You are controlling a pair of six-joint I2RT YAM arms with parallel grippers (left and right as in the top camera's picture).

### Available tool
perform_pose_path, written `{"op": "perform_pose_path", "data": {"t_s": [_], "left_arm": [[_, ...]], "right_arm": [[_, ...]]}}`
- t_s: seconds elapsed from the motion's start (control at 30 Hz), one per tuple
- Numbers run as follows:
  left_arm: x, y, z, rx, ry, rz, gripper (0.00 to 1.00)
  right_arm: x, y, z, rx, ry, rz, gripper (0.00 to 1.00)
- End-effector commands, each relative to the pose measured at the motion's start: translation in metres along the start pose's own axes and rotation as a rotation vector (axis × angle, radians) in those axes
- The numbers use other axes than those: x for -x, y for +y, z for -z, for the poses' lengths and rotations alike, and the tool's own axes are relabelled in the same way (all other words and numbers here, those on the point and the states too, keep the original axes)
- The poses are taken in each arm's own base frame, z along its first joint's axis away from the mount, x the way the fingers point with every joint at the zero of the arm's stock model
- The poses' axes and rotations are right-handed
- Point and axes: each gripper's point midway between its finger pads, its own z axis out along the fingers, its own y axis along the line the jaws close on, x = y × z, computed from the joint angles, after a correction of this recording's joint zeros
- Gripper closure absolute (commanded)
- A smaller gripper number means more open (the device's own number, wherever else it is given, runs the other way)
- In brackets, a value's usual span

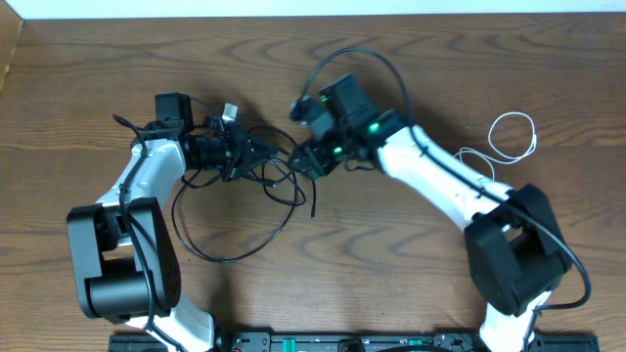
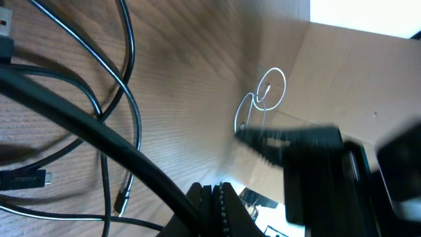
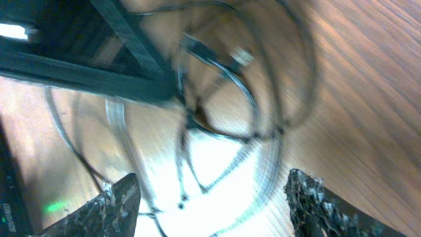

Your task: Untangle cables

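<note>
**Two arms meeting at the black cable (image 1: 235, 259) tangle, mid-table (image 1: 88, 117).**
The left arm reaches in from the tangle's left, its tool (image 2: 212, 194) closed. A black strand runs to the fingertips, but whether it is pinched cannot be told. The right arm bends in from the tangle's right. Its wrist view alone shows its tool (image 3: 212, 187) spread wide. The white cable (image 1: 514, 137) lies looped well right of the tangle.

- The longer cable (image 1: 230, 260) lies tangled just left of the worktop's (image 1: 391, 284) middle, with one wide loop reaching toward the near edge.
- The shorter cable (image 1: 491, 135) lies looped near the right edge, well apart from the tangle.
- The left arm (image 1: 147, 176) reaches the tangle from the near-left corner, and the right arm (image 1: 440, 181) from the near-right corner.
</note>
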Motion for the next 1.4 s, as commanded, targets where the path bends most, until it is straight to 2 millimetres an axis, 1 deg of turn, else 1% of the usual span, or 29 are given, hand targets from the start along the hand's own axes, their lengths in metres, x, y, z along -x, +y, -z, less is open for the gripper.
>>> {"op": "perform_pose_path", "data": {"t_s": [0.0, 0.07, 0.1, 0.13, 0.2, 0.27, 0.4, 0.47, 0.5, 0.63, 0.77, 0.9, 1.0, 1.1, 1.23, 1.37], "left_arm": [[0.003, 0.000, 0.001, 0.005, -0.001, -0.024, 0.92], [0.001, -0.004, 0.001, -0.018, 0.012, 0.087, 0.93], [-0.001, -0.010, 0.001, -0.049, 0.026, 0.126, 0.92], [-0.002, -0.022, 0.003, -0.108, 0.049, 0.141, 0.93], [-0.005, -0.040, 0.007, -0.189, 0.084, 0.148, 0.93], [-0.008, -0.060, 0.013, -0.265, 0.117, 0.142, 0.93], [-0.011, -0.095, 0.028, -0.346, 0.135, 0.097, 0.93], [-0.011, -0.114, 0.038, -0.367, 0.111, 0.033, 0.93], [-0.011, -0.137, 0.049, -0.393, 0.076, -0.066, 0.93], [-0.021, -0.187, 0.076, -0.456, 0.008, -0.283, 0.92], [-0.037, -0.231, 0.103, -0.518, -0.062, -0.451, 0.93], [-0.054, -0.266, 0.127, -0.583, -0.165, -0.630, 0.92], [-0.063, -0.280, 0.140, -0.612, -0.225, -0.709, 0.92], [-0.066, -0.285, 0.153, -0.619, -0.272, -0.730, 0.92], [-0.060, -0.282, 0.166, -0.606, -0.315, -0.733, 0.93], [-0.055, -0.275, 0.175, -0.589, -0.332, -0.729, 0.92]], "right_arm": [[-0.006, -0.021, 0.011, -0.003, 0.016, -0.064, 0.33], [-0.011, -0.028, 0.014, -0.011, 0.031, -0.090, 0.33], [-0.013, -0.031, 0.016, -0.015, 0.036, -0.101, 0.33], [-0.015, -0.033, 0.017, -0.017, 0.040, -0.108, 0.33], [-0.015, -0.034, 0.017, -0.018, 0.041, -0.124, 0.32], [-0.015, -0.033, 0.017, -0.018, 0.040, -0.156, 0.29], [-0.014, -0.028, 0.014, -0.014, 0.038, -0.202, 0.29], [-0.012, -0.024, 0.012, -0.011, 0.036, -0.197, 0.28], [-0.011, -0.020, 0.010, -0.008, 0.034, -0.185, 0.27], [-0.010, -0.011, 0.006, 0.003, 0.033, -0.164, 0.26], [-0.007, -0.002, 0.002, 0.013, 0.027, -0.168, 0.25], [0.001, 0.008, -0.002, 0.028, 0.000, -0.151, 0.25], [0.006, 0.016, -0.006, 0.037, -0.017, -0.123, 0.23], [0.008, 0.016, -0.008, 0.003, -0.029, -0.105, 0.20], [0.009, 0.006, -0.010, -0.079, -0.036, -0.096, 0.16], [0.010, 0.005, -0.010, -0.092, -0.043, -0.092, 0.14]]}}
